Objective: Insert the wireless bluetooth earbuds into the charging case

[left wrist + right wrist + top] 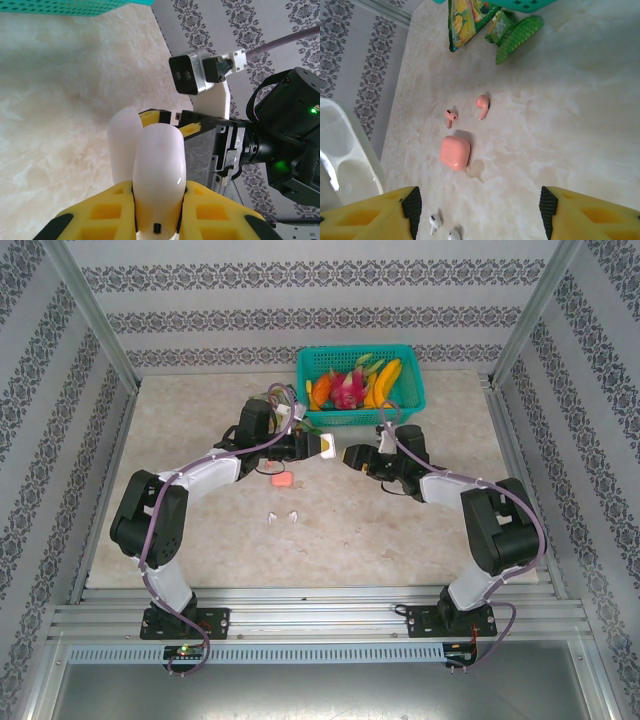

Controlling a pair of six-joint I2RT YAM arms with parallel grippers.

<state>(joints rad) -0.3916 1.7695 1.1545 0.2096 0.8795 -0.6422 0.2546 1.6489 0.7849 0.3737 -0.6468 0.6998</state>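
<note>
Top view: the left gripper [316, 446] is clamping the open white case [327, 445] just near of the green basket [415, 390]. The right gripper [350, 454] is hanging beside it, spread and empty. The white earbuds [270, 518] are lying nearer.

Left wrist view: the fingers [110, 210] are pinching the case's body.

Right wrist view: the case's wells are showing empty, the pink case [455, 152] is lying closed beside the pink earbuds [451, 116], and snack packets [470, 20] are lying beside the basket.

The right gripper should probably be taking the white case from the left gripper, pinching gently.

Black-and-white arms [205, 472], purple cables [295, 39], yellow black-tipped gripper fingers [365, 217]
</note>
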